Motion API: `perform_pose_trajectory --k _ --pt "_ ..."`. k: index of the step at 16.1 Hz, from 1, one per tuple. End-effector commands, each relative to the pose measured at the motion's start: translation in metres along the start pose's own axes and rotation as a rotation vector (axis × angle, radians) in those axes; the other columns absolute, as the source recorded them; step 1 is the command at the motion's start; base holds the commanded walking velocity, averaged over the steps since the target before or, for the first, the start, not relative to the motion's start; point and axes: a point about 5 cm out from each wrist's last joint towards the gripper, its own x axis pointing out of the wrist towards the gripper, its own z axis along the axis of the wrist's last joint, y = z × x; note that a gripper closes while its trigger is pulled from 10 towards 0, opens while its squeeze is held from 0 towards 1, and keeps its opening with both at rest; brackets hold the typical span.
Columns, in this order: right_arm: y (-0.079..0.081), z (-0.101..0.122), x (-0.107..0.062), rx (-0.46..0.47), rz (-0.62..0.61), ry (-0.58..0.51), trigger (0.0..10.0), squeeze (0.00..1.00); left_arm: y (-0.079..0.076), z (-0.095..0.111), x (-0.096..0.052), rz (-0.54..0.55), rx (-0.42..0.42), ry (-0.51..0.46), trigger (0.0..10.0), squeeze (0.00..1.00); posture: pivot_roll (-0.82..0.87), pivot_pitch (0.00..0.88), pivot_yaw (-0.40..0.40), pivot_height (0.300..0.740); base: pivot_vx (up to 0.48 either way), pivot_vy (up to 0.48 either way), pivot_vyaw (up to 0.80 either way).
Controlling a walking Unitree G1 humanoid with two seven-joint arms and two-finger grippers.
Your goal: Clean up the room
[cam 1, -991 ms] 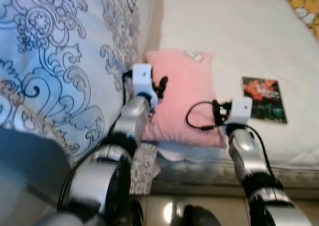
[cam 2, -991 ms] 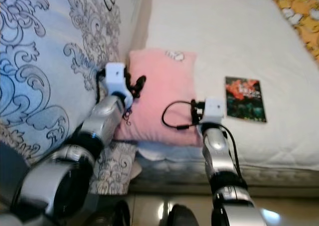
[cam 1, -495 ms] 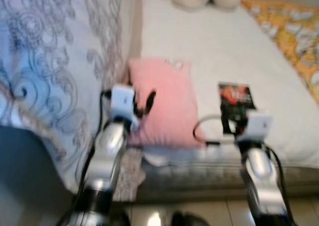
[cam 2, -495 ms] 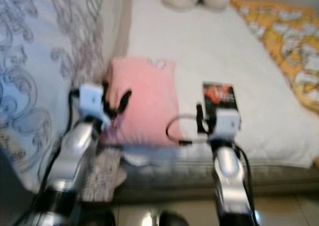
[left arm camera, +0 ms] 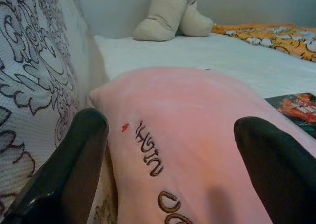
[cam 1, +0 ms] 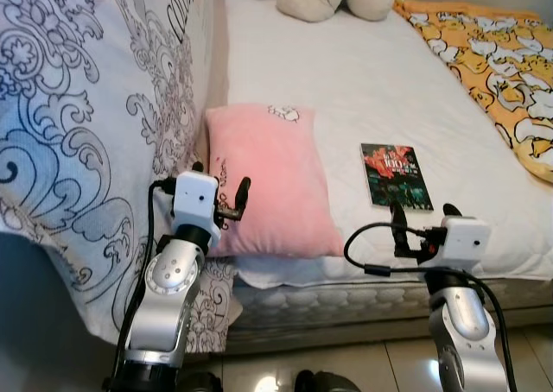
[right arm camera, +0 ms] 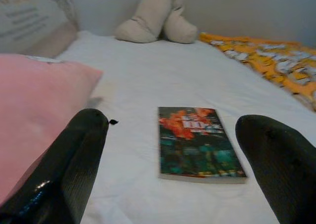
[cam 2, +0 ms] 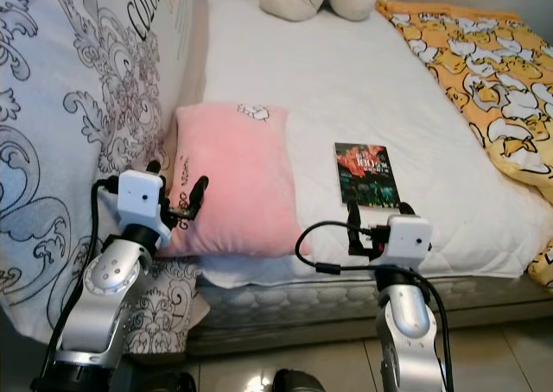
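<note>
My left hand (cam 1: 220,197) is gaping empty at the pink pillow (cam 1: 268,180); my right hand (cam 1: 423,223) is gaping empty before the book (cam 1: 396,175).

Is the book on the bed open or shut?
Shut. The book lies flat on the white bed, front cover up, no pages spread. The right claw hangs open just short of it.

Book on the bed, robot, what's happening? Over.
Both grippers open, holding nothing. Right gripper just short of the book, flat on the white sheet. Left gripper at the pink pillow. Nothing between.
</note>
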Motion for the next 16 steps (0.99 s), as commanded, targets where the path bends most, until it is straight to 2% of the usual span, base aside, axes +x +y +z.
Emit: perform_pose_trajectory --k 1,2,3,4,8,11,13,16 --pt "-0.001 0.003 0.005 0.029 0.021 0.002 10.0 1.0 0.007 0.002 0.0 0.022 -0.036 0.004 10.0 1.0 0.03 0.0 -0.071 0.74 0.0 0.0 0.0" --pt "0.002 0.0 0.008 0.04 0.052 0.036 10.0 1.0 0.005 0.004 0.0 -0.008 -0.066 -0.005 10.0 1.0 0.03 0.0 -0.068 0.74 0.0 0.0 0.0" --pt "0.005 0.0 0.011 0.025 0.06 0.039 10.0 1.0 0.002 0.005 0.001 -0.031 -0.061 -0.01 10.0 1.0 0.03 0.0 -0.063 0.74 0.311 -0.36 0.0" --pt "0.01 0.0 0.018 0.006 0.064 0.044 10.0 0.0 -0.003 0.005 0.004 -0.058 -0.07 -0.008 10.0 0.0 0.02 0.0 -0.058 0.74 0.315 -0.356 0.0" --pt "0.018 -0.002 0.025 0.017 0.075 0.056 10.0 0.0 0.002 0.004 0.013 -0.04 -0.076 0.007 10.0 0.0 0.01 0.0 -0.039 0.74 0.322 -0.352 0.0" --pt "0.023 0.001 0.034 0.023 0.089 0.038 10.0 0.0 0.002 0.008 0.027 -0.054 -0.084 -0.006 10.0 0.0 0.0 0.0 -0.019 0.74 0.329 -0.346 0.0" --pt "0.022 0.005 0.041 0.025 0.075 0.02 10.0 0.0 0.002 0.009 0.036 -0.044 -0.114 -0.007 10.0 0.0 -0.02 0.0 -0.009 0.74 0.338 -0.336 0.0" --pt "0.016 0.005 0.039 0.014 0.063 0.02 10.0 0.0 0.0 -0.001 0.036 -0.04 -0.157 0.029 10.0 0.0 -0.04 0.0 0.003 0.74 0.346 -0.329 0.0"
